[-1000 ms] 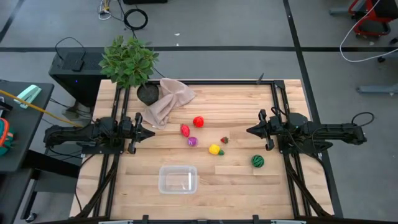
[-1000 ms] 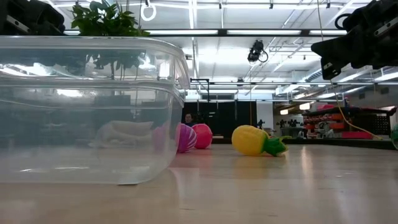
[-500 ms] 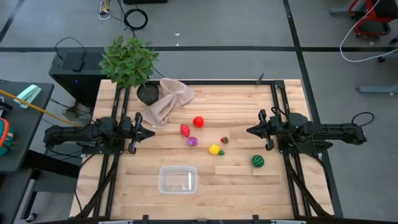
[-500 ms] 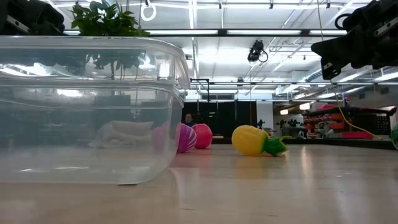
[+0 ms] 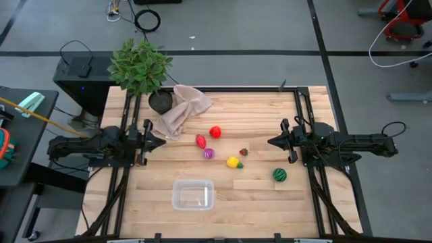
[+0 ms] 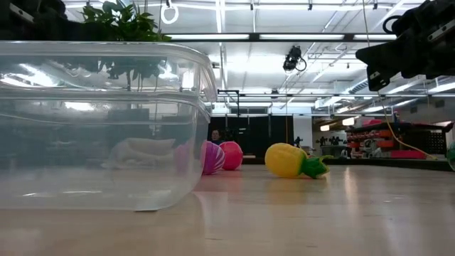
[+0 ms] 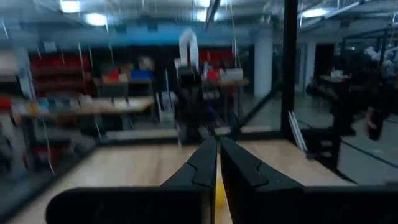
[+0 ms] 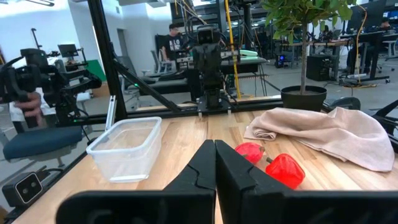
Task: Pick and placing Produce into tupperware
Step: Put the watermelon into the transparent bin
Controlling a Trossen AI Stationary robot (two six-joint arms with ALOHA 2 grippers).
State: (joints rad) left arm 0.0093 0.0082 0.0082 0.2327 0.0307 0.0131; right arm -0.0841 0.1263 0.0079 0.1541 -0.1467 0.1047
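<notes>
The produce lies in a loose group mid-table: a red round piece [image 5: 215,131], a red piece [image 5: 201,141], a purple one [image 5: 209,153], a yellow one with a green end [image 5: 233,162], a tiny dark red one [image 5: 243,152] and a green striped ball [image 5: 279,175]. The clear tupperware [image 5: 192,194] stands on its base near the table's near edge, with nothing inside. My left gripper [image 5: 163,140] hovers shut at the table's left side. My right gripper [image 5: 270,142] hovers shut at the right side, above the ball's far side. Both point toward the produce.
A beige cloth [image 5: 181,111] lies crumpled at the far left, against a potted plant [image 5: 140,67]. Black rails run along the left and right sides of the table. Bare wood surrounds the tub [image 6: 99,128]. People show in the room beyond [image 8: 171,37].
My left gripper has risen slightly, still shut. The produce, the tub and my right arm have kept still.
</notes>
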